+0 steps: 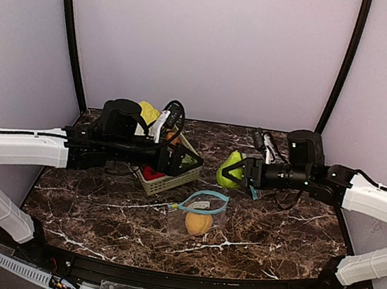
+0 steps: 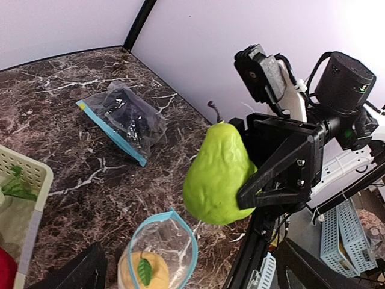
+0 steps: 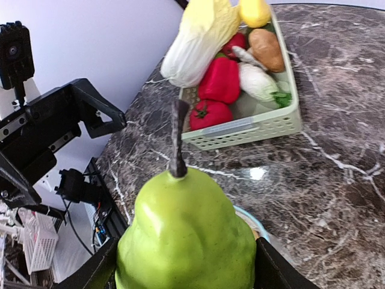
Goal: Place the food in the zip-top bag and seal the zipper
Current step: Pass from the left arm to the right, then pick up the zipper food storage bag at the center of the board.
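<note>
The green pear (image 3: 186, 235) sits between the two fingers of the right gripper (image 1: 240, 172). They press on its sides and hold it in the air, stem up, near the zip-top bag (image 1: 203, 203). The left gripper (image 1: 192, 162) hangs over the basket (image 1: 167, 180) with its jaws spread wide. The peach (image 1: 198, 223) lies inside the bag, whose mouth gapes, on the table (image 1: 275, 226) between both arms.

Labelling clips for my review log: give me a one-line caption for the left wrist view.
Right arm's jaws grip a green pear beside the open zip-top bag holding a peach.
</note>
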Motion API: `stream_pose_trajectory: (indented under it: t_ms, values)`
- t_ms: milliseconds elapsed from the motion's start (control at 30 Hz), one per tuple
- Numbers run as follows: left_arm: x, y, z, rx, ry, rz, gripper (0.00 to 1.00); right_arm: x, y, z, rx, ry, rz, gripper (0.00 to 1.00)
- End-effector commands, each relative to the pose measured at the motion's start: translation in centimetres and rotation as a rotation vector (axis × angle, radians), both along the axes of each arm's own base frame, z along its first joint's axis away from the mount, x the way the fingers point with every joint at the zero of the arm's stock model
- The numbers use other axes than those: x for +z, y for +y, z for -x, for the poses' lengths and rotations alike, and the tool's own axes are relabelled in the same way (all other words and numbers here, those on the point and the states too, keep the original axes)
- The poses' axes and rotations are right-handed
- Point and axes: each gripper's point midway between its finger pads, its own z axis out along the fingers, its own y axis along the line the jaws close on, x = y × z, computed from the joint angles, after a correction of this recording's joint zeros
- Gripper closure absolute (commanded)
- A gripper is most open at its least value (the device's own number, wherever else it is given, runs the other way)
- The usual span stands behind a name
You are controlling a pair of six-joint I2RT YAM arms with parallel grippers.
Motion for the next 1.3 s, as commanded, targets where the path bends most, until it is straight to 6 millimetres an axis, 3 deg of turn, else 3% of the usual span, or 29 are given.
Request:
stream_pose_trajectory:
  t_ms: [0, 33, 67, 167, 267, 600, 1067, 1167, 1200, 1267]
  values:
    - [-1.9, -0.2, -1.1, -0.134, -0.007, -0.149, 0.02, -1.8, -3.8, -1.7, -0.140, 0.039, 0.067, 0.47]
    - [-3.1, -1.0, -1.0, -0.188, 0.008, -0.173, 0.02, -1.8, -4.4, -2.0, -0.157, 0.041, 0.070, 0.47]
    - [-2.6, -1.3, -1.2, -0.236, -0.038, -0.195, 0.02, -1.8, -4.8, -2.0, -0.168, 0.042, 0.069, 0.47]
    - [-4.8, -3.1, -1.1, -0.378, -0.028, -0.265, 0.03, -1.4, -5.7, -2.1, -0.195, 0.037, 0.060, 0.47]
    - [-6.4, -4.5, -1.7, -0.473, -0.030, -0.340, 0.11, -1.1, -6.2, -2.0, -0.214, 0.039, 0.052, 0.47]
    - [-10.9, -6.3, -2.6, -0.573, 0.027, -0.414, 0.34, -0.8, -7.1, -1.7, -0.242, 0.042, 0.044, 0.47]
    - [-13.0, -7.6, -1.6, -0.652, 0.081, -0.395, 0.60, -1.1, -7.4, -1.5, -0.250, 0.053, 0.040, 0.47]
    - [-13.3, -7.8, -1.3, -0.664, 0.091, -0.397, 0.76, -1.0, -7.5, -1.5, -0.253, 0.050, 0.038, 0.47]
    - [-13.3, -7.9, -1.1, -0.669, 0.093, -0.394, 0.87, -1.0, -7.5, -1.4, -0.251, 0.050, 0.037, 0.47]
    - [-12.9, -8.1, -0.7, -0.680, 0.092, -0.382, 0.98, -0.7, -7.5, -1.3, -0.243, 0.044, 0.029, 0.47]
